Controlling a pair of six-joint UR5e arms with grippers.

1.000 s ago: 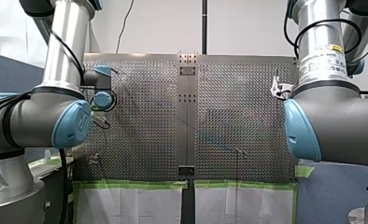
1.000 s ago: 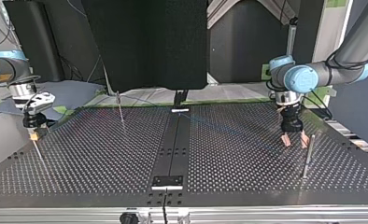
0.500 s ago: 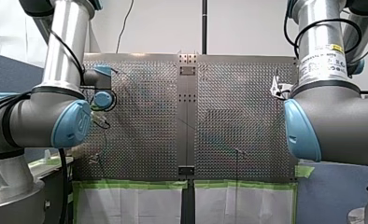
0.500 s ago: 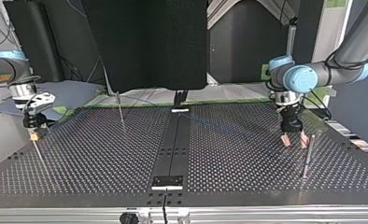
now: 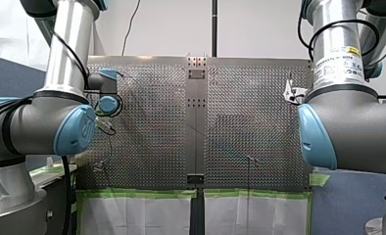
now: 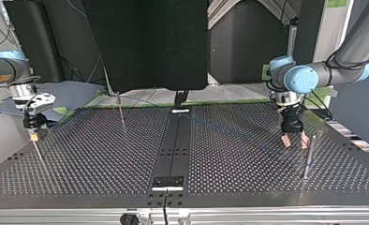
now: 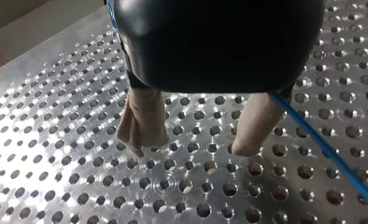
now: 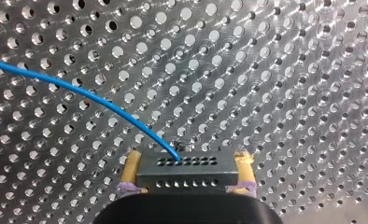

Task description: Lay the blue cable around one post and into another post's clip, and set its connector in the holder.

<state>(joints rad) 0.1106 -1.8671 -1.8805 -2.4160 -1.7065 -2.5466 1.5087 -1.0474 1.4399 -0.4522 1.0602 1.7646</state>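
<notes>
Perforated metal tabletop (image 6: 239, 154), level, with a dark strip (image 6: 175, 145) down its middle. Green tape (image 5: 137, 194) borders white sheets (image 5: 132, 215) along one edge. Large black panel (image 6: 145, 42) stands beyond the top view's far edge.

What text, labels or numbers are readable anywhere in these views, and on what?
White label on my right arm, front view: several printed lines and a yellow mark, too small and blurred to read.
No markings visible on the connector, perforated table or blue cable.
Nothing else legible.

Shiny perforated metal table (image 8: 266, 70), glossy blue cable (image 8: 79, 92)
</notes>
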